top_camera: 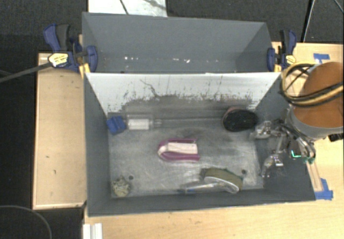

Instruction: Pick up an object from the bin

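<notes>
**Gripper spread wide at the bin's 3 o'clock edge, nothing between its fingers**

The gripper (268, 146) hangs low at the 3 o'clock side of the grey bin (99, 179), close to the right wall. Its two metal fingers (263, 130) stand well apart, one toward 12 o'clock and the other toward 6, with only bare bin floor showing in the gap. The arm behind it carries an orange cover (328, 98) with looped cables.

Two things lie nearest to it. A black rounded thing (239, 120) sits at about 11 o'clock from the gripper, near the back wall and close to the upper finger, though I cannot tell whether they touch. An olive and silver thing (219, 180), long and flat, lies at about 8 o'clock from the gripper, near the front wall and apart from the lower finger.

Farther off, a purple and white packet (179, 151) lies at the middle of the floor. A clear tube with a blue cap (129, 123) rests at 10 o'clock — along the back wall — and a small crumpled grey lump (122, 186) sits in the 8 o'clock corner.
</notes>
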Robot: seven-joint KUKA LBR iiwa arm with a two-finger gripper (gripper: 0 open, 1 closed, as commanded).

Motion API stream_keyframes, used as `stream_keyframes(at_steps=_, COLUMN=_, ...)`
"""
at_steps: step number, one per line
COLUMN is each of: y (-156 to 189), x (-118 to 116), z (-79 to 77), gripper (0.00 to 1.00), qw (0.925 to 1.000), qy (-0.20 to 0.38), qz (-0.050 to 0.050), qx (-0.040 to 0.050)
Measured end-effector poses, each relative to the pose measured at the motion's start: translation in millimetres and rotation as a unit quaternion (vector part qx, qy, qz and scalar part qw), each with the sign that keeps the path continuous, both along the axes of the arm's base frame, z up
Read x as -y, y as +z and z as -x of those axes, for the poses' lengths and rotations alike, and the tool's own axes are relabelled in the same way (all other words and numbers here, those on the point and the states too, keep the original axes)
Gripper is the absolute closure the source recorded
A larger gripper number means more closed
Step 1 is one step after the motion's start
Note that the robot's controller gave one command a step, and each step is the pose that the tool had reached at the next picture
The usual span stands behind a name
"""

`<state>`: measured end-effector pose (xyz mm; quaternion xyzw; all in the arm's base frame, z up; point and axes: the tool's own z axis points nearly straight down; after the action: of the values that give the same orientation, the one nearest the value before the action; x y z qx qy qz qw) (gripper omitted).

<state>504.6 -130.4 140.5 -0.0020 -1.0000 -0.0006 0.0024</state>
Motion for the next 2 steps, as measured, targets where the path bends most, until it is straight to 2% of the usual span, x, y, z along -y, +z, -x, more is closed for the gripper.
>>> stream_keyframes(at_steps=1, y=2.8, x=-77.7, z=-39.3, gripper=0.00, qw=1.0000, qy=0.003, qz=-0.002, qx=0.0058)
stream_keyframes(at_steps=2, y=-24.4, x=-149.7, z=-51.9, gripper=0.00, qw=0.9978, qy=0.067, qz=-0.001, qx=0.0029)
